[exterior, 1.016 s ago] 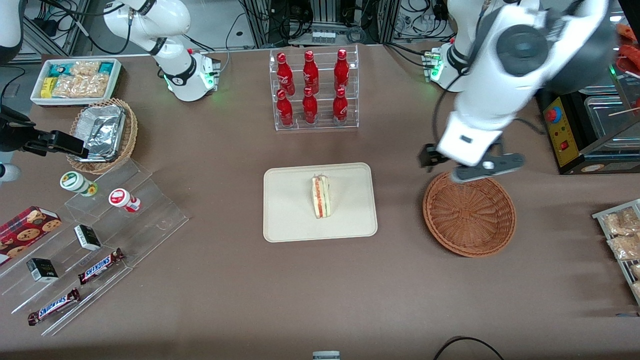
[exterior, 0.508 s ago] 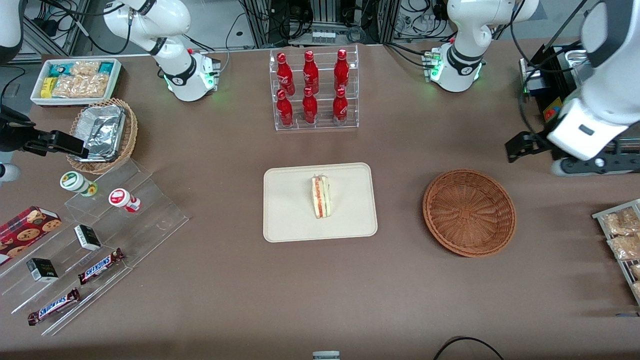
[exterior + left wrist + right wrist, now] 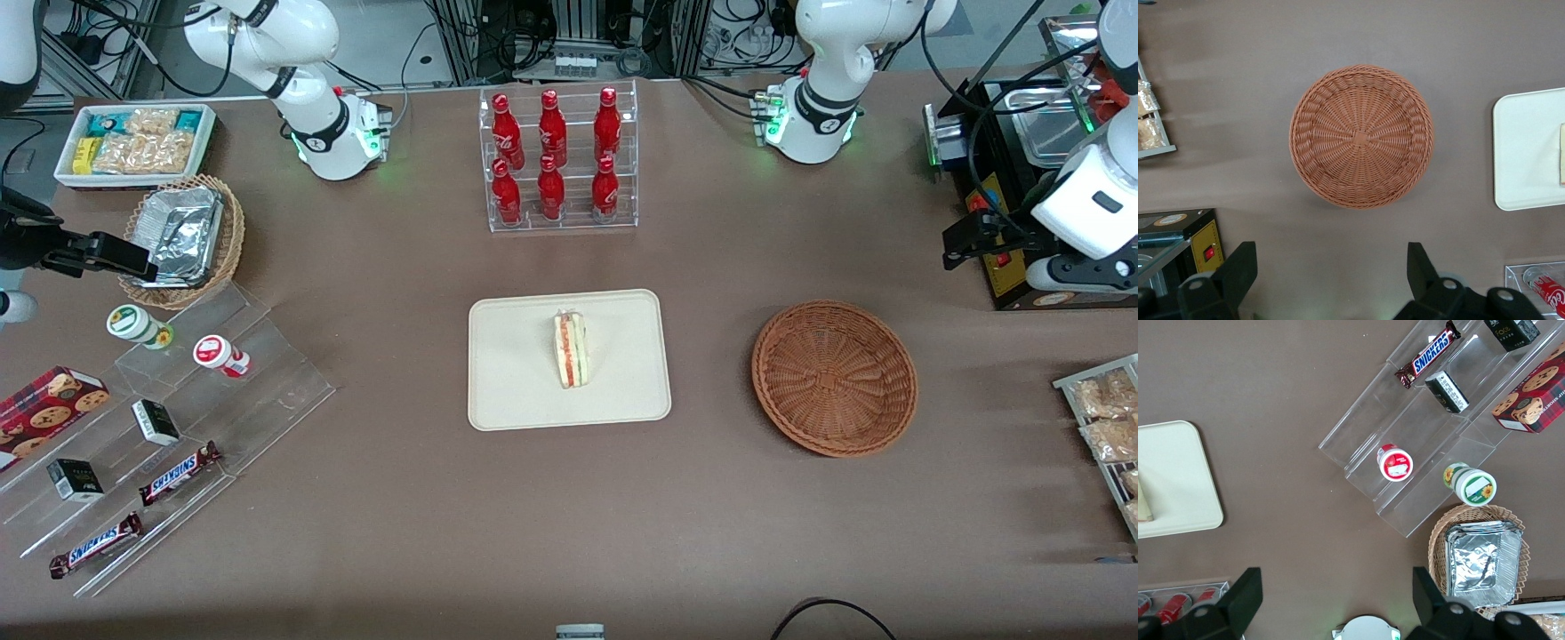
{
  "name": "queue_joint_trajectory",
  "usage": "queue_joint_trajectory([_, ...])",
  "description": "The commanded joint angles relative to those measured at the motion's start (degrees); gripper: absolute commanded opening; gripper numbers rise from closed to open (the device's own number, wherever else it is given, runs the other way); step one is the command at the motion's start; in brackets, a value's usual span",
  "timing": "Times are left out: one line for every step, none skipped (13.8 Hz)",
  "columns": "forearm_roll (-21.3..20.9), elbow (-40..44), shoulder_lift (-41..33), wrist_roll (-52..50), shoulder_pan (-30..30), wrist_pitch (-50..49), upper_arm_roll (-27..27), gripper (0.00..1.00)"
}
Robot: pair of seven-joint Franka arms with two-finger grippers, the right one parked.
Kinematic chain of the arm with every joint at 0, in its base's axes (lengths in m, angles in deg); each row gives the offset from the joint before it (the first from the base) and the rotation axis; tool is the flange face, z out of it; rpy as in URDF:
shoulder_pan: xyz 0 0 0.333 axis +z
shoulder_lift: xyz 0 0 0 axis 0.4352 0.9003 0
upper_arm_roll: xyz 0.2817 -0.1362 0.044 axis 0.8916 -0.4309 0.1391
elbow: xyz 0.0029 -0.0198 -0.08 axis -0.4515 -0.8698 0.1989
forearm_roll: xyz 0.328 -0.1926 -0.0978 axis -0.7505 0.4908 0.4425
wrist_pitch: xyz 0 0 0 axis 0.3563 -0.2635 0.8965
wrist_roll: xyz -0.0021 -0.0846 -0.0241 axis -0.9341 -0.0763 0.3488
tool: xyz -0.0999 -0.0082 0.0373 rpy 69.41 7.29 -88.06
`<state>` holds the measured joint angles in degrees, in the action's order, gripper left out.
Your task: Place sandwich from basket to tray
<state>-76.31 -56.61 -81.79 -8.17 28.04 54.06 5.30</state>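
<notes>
1. I see the sandwich (image 3: 571, 348) lying on the tray (image 3: 516, 391), near its middle, filling edge up. Task looks done from here.
2. Gripper (image 3: 1328, 283) is high above the table toward the working arm's end, fingers spread apart, holding nothing.
3. Handling call: sandwich looks light, soft and easy to crush. If I regrip, I'd take the flat bread faces with light force, not the filling edge.
4. Basket (image 3: 834, 378) holds nothing; bare weave in the left wrist view.
5. Tray holds only the sandwich. Bottle rack (image 3: 557, 160) sits farther from the front camera than the tray.
</notes>
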Motion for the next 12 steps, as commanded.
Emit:
queue_joint_trajectory([0.77, 1.96, 0.48, 1.27, -1.37, -0.23, -0.22, 0.99])
queue_joint_trajectory([0.07, 2.4, 0.57, 1.1, -1.72, -0.06, -0.31, 1.0])
queue_joint_trajectory([-0.37, 2.41, 0.58, 0.66, -2.94, -0.23, -0.13, 0.99])
queue_joint_trajectory([-0.29, 2.41, 0.23, 0.57, -2.95, -0.49, 0.39, 1.0])
queue_joint_trajectory([-0.11, 2.15, -0.04, 0.48, -3.13, -0.41, 1.87, 0.99])
queue_joint_trajectory([-0.11, 1.97, -0.56, 0.48, -3.21, -0.67, 2.32, 1.0])
queue_joint_trajectory([-0.11, 1.88, -1.09, 0.4, -3.22, -0.93, 2.59, 0.99])
queue_joint_trajectory([-0.11, 1.88, -1.62, 0.39, -3.22, -1.46, 3.46, 0.99])
queue_joint_trajectory([0.15, 1.97, -1.62, 0.13, -3.22, -1.72, 4.17, 1.0])
queue_joint_trajectory([-0.02, 1.97, -1.71, -0.74, -3.22, -1.81, 4.44, 0.99])
queue_joint_trajectory([-0.02, 2.23, -1.71, -1.18, -3.13, -1.81, 4.44, 1.0])
queue_joint_trajectory([-0.11, 2.32, -1.62, -1.1, -3.13, -1.81, 4.44, 0.99])
